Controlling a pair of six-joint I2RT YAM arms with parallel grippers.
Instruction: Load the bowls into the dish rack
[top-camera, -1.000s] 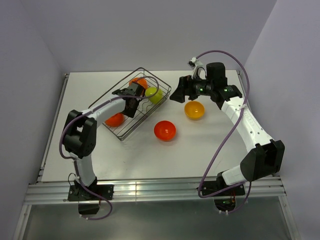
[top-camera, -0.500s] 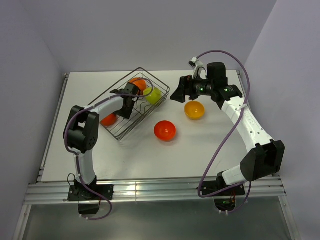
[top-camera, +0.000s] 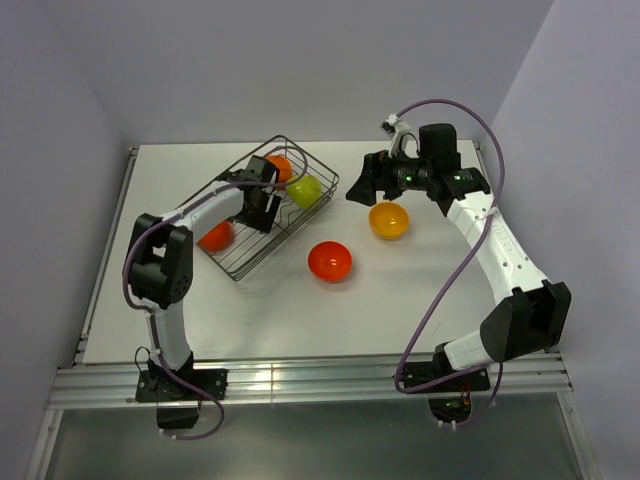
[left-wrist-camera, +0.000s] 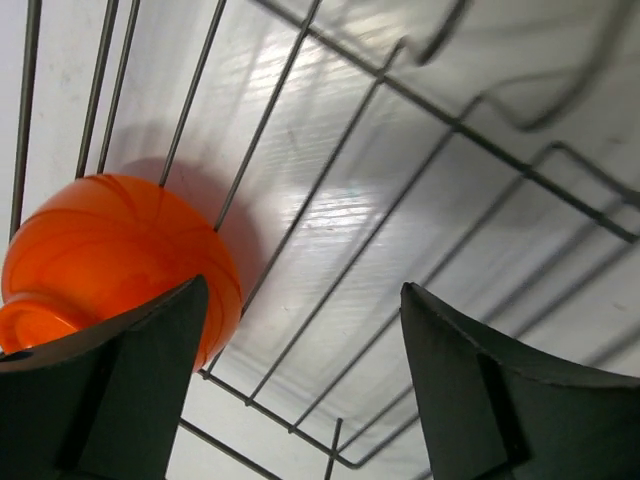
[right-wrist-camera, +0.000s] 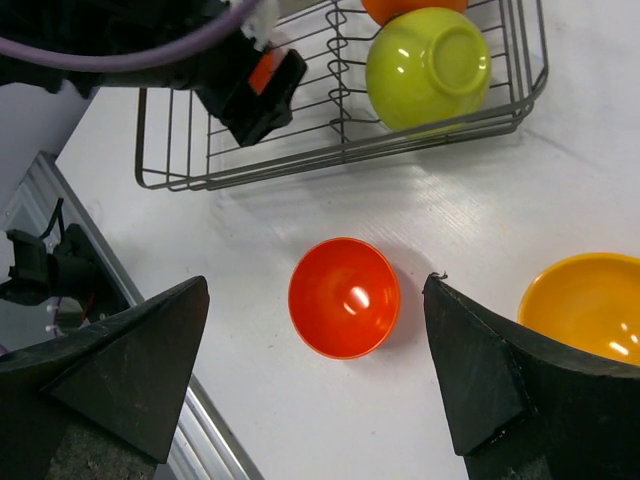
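The dish rack (top-camera: 300, 215) lies slanted at the back left of the table. It holds an orange bowl (top-camera: 281, 165), a lime green bowl (top-camera: 305, 190) and an orange-red bowl (top-camera: 215, 237) at its near end. My left gripper (top-camera: 266, 212) hangs inside the rack, open and empty. In the left wrist view the orange-red bowl (left-wrist-camera: 110, 250) lies upside down beside the left finger, over the rack wires (left-wrist-camera: 455, 126). A red-orange bowl (top-camera: 329, 261) and a yellow-orange bowl (top-camera: 389, 220) stand on the table. My right gripper (right-wrist-camera: 314, 285) hovers open above the red-orange bowl (right-wrist-camera: 344, 297).
The right wrist view shows the lime green bowl (right-wrist-camera: 428, 65) tipped against the rack's end wall (right-wrist-camera: 340, 150), the yellow-orange bowl (right-wrist-camera: 585, 305) at the right, and the left gripper (right-wrist-camera: 250, 85) in the rack. The table's near edge rail (top-camera: 300, 380) runs along the front.
The left gripper's jaws have opened wider. The rack and the orange-red bowl in it shifted slightly to the left. The right arm has barely moved.
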